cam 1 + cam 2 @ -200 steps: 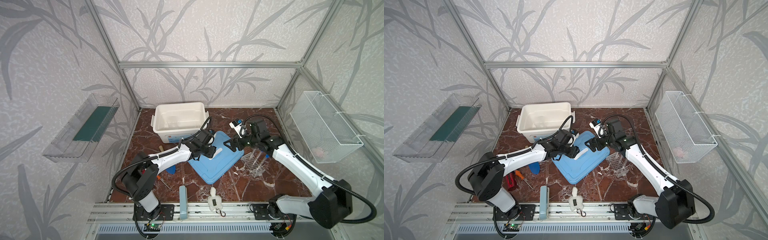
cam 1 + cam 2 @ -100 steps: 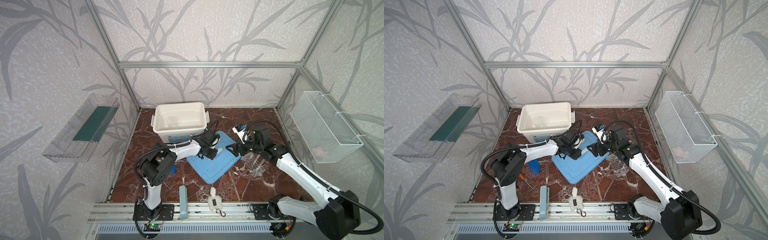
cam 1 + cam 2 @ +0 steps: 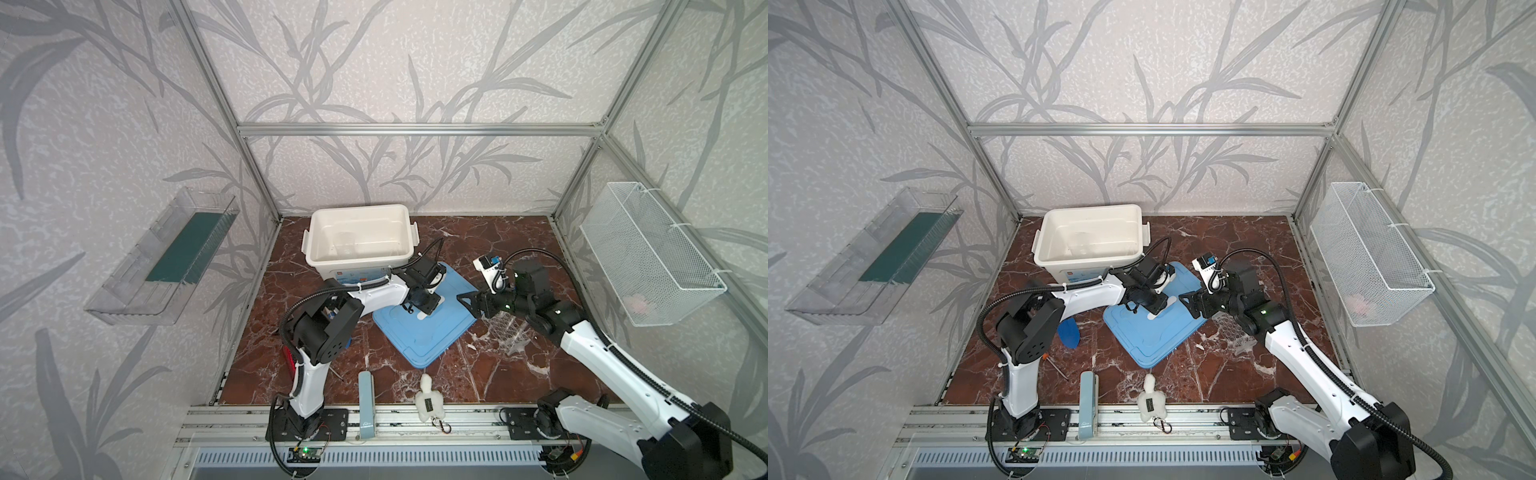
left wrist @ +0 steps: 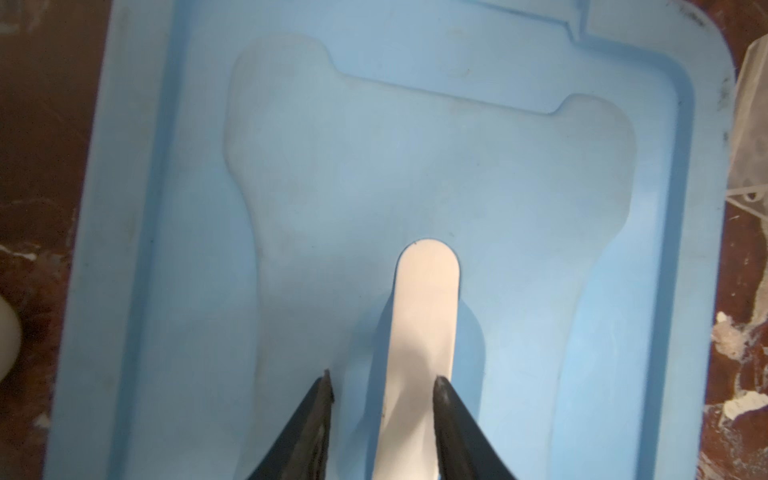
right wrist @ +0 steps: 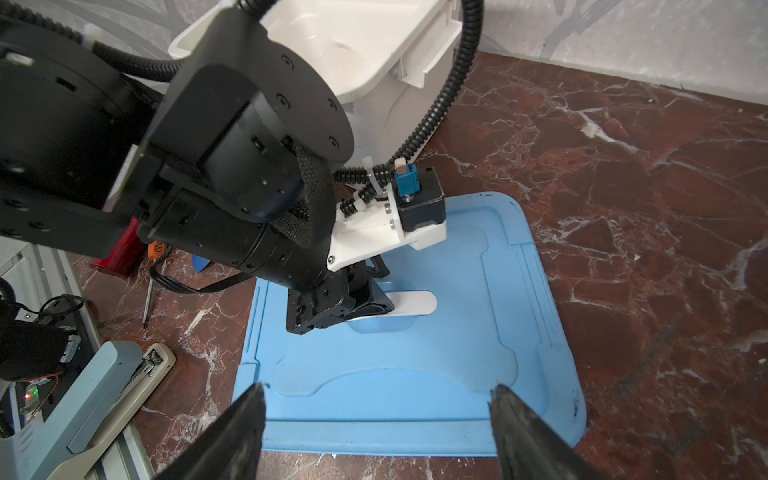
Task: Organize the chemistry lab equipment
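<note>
Nearest, on the front rail, a pale blue stapler [image 3: 365, 397] and a white plush keyring [image 3: 430, 405] lie where they lay a second ago. Just behind them, on the marble worktop [image 3: 519, 382], the orange-handled screwdriver [image 5: 157, 250] and the blue trowel [image 3: 1068, 332] are likewise unmoved. In a top view the left arm's elbow [image 3: 320, 328] now covers the trowel, because it has folded up and inward from its earlier low, stretched-out pose.

Midway back lies the blue lid [image 3: 428, 345], in the same spot. The right gripper [image 5: 378, 390] hovers over the lid's edge on its own arm's side, jaws wide apart with nothing between them. It has drawn back a little to the right since a second ago. The clear perforated tube rack [image 3: 509, 332] sits on the worktop just beside the lid, partly under the right arm, as before.

Further on, the left gripper [image 4: 384, 382] has edged further onto the lid. A flat white strip [image 4: 426, 299] with a rounded end sticks out from between its fingers over the lid's middle, casting a shadow there. The fingers stand partly apart, one at the strip's edge and the other with a gap. Whether they pinch it cannot be told.

At the back the white bin [image 3: 357, 266] stands open, unmoved.
</note>
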`<state>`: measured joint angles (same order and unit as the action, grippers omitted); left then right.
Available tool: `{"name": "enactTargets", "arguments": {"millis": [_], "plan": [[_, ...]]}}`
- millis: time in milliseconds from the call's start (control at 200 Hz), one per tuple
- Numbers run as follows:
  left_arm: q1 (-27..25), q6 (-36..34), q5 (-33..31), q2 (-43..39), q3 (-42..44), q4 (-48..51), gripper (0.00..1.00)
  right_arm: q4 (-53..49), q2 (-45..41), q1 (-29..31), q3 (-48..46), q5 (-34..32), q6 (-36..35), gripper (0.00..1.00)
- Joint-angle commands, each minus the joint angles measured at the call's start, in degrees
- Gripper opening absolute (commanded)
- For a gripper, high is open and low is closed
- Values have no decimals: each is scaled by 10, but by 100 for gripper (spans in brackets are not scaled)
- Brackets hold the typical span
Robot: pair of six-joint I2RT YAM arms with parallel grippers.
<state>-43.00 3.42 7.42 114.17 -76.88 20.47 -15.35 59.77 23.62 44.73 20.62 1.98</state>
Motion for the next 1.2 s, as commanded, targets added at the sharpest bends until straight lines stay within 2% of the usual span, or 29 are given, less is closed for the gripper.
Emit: {"name": "enactTargets", "arguments": {"millis": [0, 260, 445, 490, 720, 885, 990, 1194], "plan": [[-10, -30, -29, 14, -7, 49, 44, 26, -16, -1, -10, -27, 8, 83], [-12, -46, -23, 31, -19, 66, 49, 40, -5, -1, -18, -30, 25, 82], [-11, -48, 22, 32, -24, 67, 48, 40, -2, -1, -29, -37, 24, 82], [-12, -46, 23, 32, -23, 68, 46, 41, -2, -2, -31, -40, 25, 82], [-12, -44, 7, 7, -1, 58, 45, 49, 2, -2, -43, -42, 30, 82], [-14, -55, 27, -1, -6, 68, 41, 51, 5, -2, -43, -49, 30, 82], [-14, -51, 32, -16, 18, 36, 41, 50, 3, -2, -47, -58, 30, 82], [-15, -54, 42, -7, 13, 41, 43, 50, -2, -5, -57, -60, 29, 82]]}}
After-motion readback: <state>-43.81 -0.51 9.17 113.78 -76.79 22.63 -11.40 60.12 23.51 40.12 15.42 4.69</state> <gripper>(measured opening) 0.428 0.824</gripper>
